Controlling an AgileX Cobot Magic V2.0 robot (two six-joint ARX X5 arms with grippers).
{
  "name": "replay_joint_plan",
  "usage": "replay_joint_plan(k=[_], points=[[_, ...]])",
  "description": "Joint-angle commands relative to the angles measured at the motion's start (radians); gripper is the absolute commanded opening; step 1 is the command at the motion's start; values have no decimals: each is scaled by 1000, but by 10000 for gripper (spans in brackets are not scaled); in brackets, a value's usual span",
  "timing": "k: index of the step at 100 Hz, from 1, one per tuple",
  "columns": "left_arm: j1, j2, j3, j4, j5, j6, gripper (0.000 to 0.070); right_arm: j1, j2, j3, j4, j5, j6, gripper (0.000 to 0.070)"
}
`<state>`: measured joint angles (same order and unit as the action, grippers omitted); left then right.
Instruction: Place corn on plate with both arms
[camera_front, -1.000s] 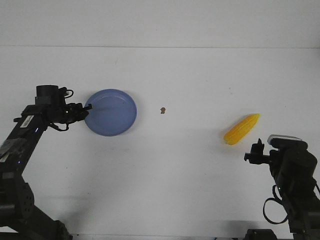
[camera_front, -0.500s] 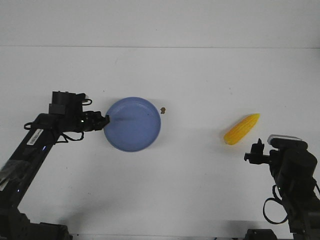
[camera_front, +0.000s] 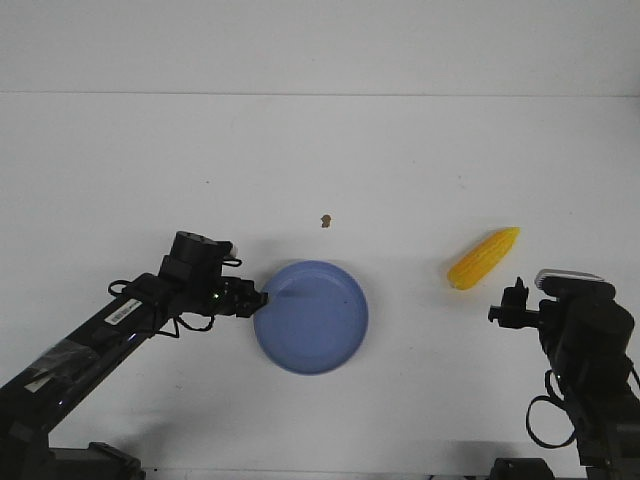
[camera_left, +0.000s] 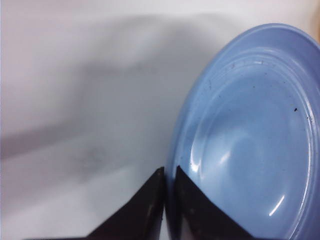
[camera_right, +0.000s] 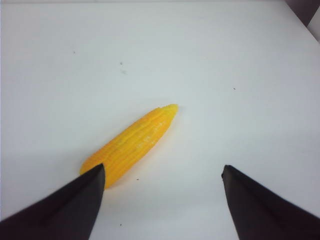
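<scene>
Front view: since the earlier frames my left end effector (camera_front: 257, 299) has carried the plate (camera_front: 312, 317) from the left part of the desk (camera_front: 400, 150) toward its centre and nearer my base; the plate now lies below and just left of the small brown speck (camera_front: 325, 221) on the desk, which it was almost touching half a second ago. My left arm (camera_front: 110, 325) is stretched farther across the desk than before. The corn (camera_front: 483, 257) and my right end effector (camera_front: 517, 303) have not moved over the same interval. Left wrist view: my left end effector (camera_left: 167, 200) is closed on the plate's (camera_left: 240, 135) rim, one finger (camera_left: 145, 202) outside the rim and the other inside it; the plate's surface carries a few dark specks. Right wrist view: my right end effector (camera_right: 162, 200) is spread wide and empty, and the corn (camera_right: 131, 144) lies flat on the desk ahead of it, its blunt end close beside one finger (camera_right: 65, 207) and its pointed tip directed away. In the front view the corn lies at the right of the desk, well apart from the plate, just beyond my right end effector, tip pointing up and to the right. No brand, label or legible writing is visible on the plate, the corn or the desk; a pale patch on my left arm is too small to read.
</scene>
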<state>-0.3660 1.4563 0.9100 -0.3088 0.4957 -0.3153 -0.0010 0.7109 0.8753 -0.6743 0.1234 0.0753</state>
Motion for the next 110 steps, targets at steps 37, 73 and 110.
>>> replay_joint_plan(k=[37,73,110], points=[[-27,3,-44,27,-58,-37,18,1,3,17,8,-3,7,496],[-28,3,-45,12,-100,-38,75,1,3,17,8,-3,7,496],[-24,-18,-45,50,-100,-21,508,1,3,17,8,-2,7,496]])
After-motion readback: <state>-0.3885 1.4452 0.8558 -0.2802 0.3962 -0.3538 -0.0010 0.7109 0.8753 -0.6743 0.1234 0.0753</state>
